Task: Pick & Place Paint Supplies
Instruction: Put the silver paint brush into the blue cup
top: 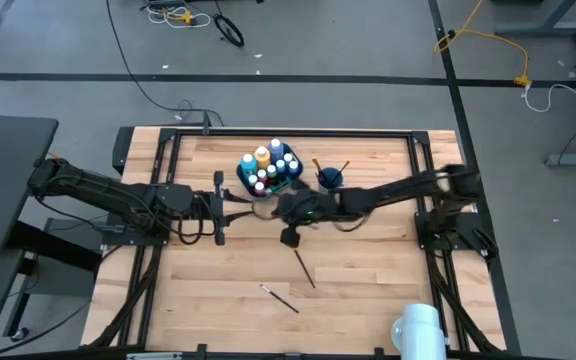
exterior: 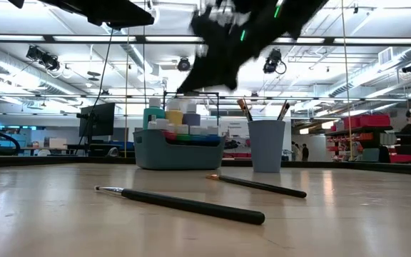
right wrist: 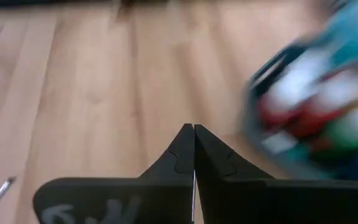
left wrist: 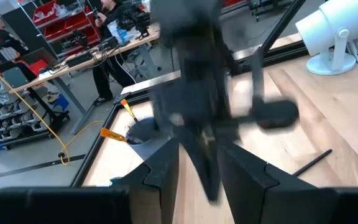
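A teal bin full of white-capped paint bottles stands at the table's far middle. Right of it is a blue cup with brushes standing in it. Two dark-handled brushes lie flat on the wood: one mid-table, one nearer the front edge. My right gripper hangs shut above the table just in front of the bin, nothing visible between its fingers. My left gripper is open to its left, facing it.
A white lamp-like object stands at the table's near right corner. A dark frame runs around the tabletop. Bare wood lies at the near left. People and shelves show in the room beyond the table.
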Controlling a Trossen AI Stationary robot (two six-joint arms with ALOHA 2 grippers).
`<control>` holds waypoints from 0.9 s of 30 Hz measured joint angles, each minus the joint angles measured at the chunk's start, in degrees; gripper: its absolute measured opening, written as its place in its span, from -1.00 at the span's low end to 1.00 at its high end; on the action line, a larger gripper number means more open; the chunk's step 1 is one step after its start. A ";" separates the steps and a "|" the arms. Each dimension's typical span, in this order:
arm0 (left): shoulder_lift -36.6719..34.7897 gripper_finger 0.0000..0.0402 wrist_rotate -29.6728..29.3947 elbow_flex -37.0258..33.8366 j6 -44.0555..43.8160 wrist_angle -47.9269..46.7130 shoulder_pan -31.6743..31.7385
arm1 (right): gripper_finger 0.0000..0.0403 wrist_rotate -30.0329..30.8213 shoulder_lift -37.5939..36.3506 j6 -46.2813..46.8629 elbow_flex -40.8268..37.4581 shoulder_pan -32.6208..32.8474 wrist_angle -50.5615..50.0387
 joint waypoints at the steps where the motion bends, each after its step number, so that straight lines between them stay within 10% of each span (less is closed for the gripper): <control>1: 0.00 -0.41 0.00 0.00 0.00 -0.20 0.00 | -1.00 2.54 -2.23 -1.41 0.02 0.43 -0.74; 11: 0.02 -0.41 0.00 -0.02 0.02 -0.26 0.00 | -1.00 33.54 -18.96 -13.25 -5.11 3.07 5.07; 20: 0.02 -0.41 0.02 -0.02 0.02 0.19 -0.02 | -1.00 39.73 -16.91 -22.35 -27.35 -2.12 48.98; 27: 0.02 -0.41 0.00 -0.02 0.15 0.37 0.00 | -1.00 37.07 -13.29 -19.72 -34.36 -6.96 57.94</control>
